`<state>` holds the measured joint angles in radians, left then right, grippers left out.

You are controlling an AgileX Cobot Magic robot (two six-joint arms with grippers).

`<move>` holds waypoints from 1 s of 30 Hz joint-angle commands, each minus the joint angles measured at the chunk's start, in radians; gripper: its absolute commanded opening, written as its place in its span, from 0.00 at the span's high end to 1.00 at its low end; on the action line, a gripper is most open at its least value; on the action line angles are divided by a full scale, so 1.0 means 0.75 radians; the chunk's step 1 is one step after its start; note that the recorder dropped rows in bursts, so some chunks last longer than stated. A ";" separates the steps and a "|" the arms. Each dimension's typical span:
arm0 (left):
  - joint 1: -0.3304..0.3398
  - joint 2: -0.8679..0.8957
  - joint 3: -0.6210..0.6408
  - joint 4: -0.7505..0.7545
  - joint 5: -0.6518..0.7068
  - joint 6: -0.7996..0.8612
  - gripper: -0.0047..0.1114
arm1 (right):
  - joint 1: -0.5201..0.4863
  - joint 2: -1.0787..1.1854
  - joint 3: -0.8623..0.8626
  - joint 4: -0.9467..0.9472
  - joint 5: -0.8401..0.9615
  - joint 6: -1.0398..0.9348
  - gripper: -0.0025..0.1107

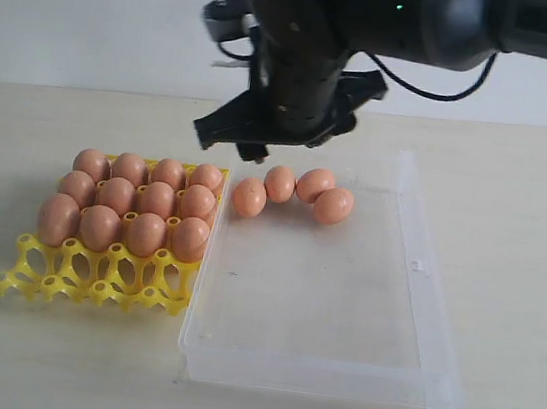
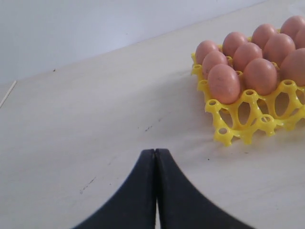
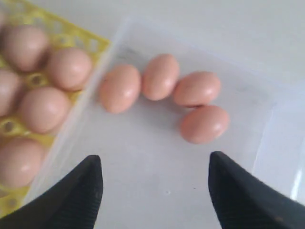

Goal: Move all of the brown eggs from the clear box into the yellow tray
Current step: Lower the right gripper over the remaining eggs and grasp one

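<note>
Clear box (image 1: 311,379) foremost; right pincer (image 3: 155,164), jaws apart, above four brown eggs (image 1: 279,183).

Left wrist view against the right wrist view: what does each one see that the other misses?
Only the left wrist view shows the left gripper, shut, over the table. Only the right wrist view shows the right gripper, open, above the clear box with four loose brown eggs in it. Both show the yellow tray with more eggs seated in its cups.
</note>
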<state>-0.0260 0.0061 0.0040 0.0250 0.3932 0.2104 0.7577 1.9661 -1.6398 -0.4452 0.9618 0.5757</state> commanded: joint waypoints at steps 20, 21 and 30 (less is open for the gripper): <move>-0.008 -0.008 -0.005 0.000 -0.008 -0.008 0.96 | -0.303 0.296 -0.002 0.208 -0.196 0.491 0.43; -0.008 -0.008 -0.005 0.000 -0.008 -0.008 0.96 | -0.306 0.296 -0.002 0.203 -0.202 0.499 0.43; -0.008 -0.008 -0.005 0.000 -0.008 -0.008 0.96 | -0.338 0.308 -0.002 0.130 -0.254 0.712 0.43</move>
<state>-0.0260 0.0061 0.0040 0.0250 0.3932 0.2104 0.5195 2.1947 -1.6398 -0.3132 0.7793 1.0433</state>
